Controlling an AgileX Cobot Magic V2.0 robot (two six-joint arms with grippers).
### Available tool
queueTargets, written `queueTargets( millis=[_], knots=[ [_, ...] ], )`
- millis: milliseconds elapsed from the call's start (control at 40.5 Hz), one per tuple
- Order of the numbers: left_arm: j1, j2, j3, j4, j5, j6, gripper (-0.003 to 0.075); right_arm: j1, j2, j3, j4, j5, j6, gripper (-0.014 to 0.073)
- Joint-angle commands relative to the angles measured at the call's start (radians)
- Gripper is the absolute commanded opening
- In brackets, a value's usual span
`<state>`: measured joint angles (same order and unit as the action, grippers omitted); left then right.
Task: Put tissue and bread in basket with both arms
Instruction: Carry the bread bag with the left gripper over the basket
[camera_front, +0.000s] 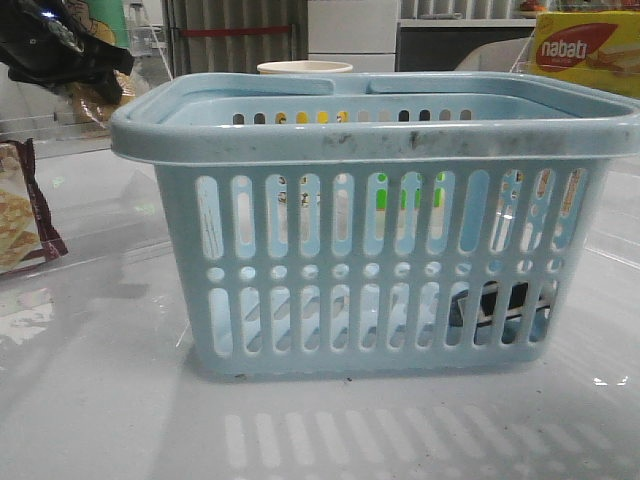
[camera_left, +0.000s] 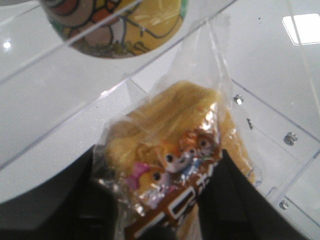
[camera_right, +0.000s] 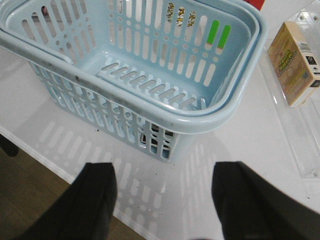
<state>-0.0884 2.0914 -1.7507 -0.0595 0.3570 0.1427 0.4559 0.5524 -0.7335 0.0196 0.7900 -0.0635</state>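
The light-blue basket (camera_front: 370, 150) stands in the middle of the table and also shows in the right wrist view (camera_right: 200, 117). My left gripper (camera_left: 157, 197) is shut on the bread (camera_left: 165, 125), golden-yellow in a clear wrapper with a cartoon label. It holds the bread in the air at the far left (camera_front: 95, 95), beyond the basket's left rim. A dark flat pack with a pale band, the tissue (camera_front: 495, 303), shows through the slots low in the basket's right end. My right gripper (camera_right: 162, 200) is open and empty over the table's near edge, in front of the basket.
A maroon-edged cracker bag (camera_front: 20, 215) lies at the left. A yellow nabati box (camera_front: 585, 50) stands at the back right on a clear shelf. A paper cup (camera_front: 305, 68) is behind the basket. A cartoon-printed cup (camera_left: 115, 25) is near the bread.
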Motion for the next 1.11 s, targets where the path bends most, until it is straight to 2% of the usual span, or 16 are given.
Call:
queueTargets(
  millis=[0,148,642,741,889,963,1086],
  knots=[
    [0.001,-0.063,-0.04,0.003,-0.049,-0.008,0.02,0.0,0.002,-0.027,-0.003,-0.066,-0.007,0.0519],
    [-0.002,-0.085,-0.071,0.003,0.059,-0.008,0.0088,0.0,0.002,-0.027,-0.003,-0.066,-0.007,0.0519],
    [-0.066,-0.345,-0.159,0.003,0.365,-0.006,0.0092,0.0,0.002,-0.027,-0.003,-0.066,-0.007,0.0519],
    [-0.111,-0.415,-0.147,-0.039,0.39,0.028,0.0092,0.0,0.002,-0.027,-0.003,-0.066,-0.007,0.0519],
    [-0.198,-0.507,-0.064,-0.209,0.386,0.14,0.0092,0.0,0.002,-0.027,-0.003,-0.066,-0.007,0.0519],
    [-0.26,-0.538,-0.013,-0.295,0.384,0.215,0.0092,0.0,0.002,-0.027,-0.003,-0.066,-0.007,0.0519],
    [-0.378,-0.543,0.062,-0.335,0.387,0.274,0.0092,0.0,0.002,-0.027,-0.003,-0.066,-0.007,0.0519]
  ],
)
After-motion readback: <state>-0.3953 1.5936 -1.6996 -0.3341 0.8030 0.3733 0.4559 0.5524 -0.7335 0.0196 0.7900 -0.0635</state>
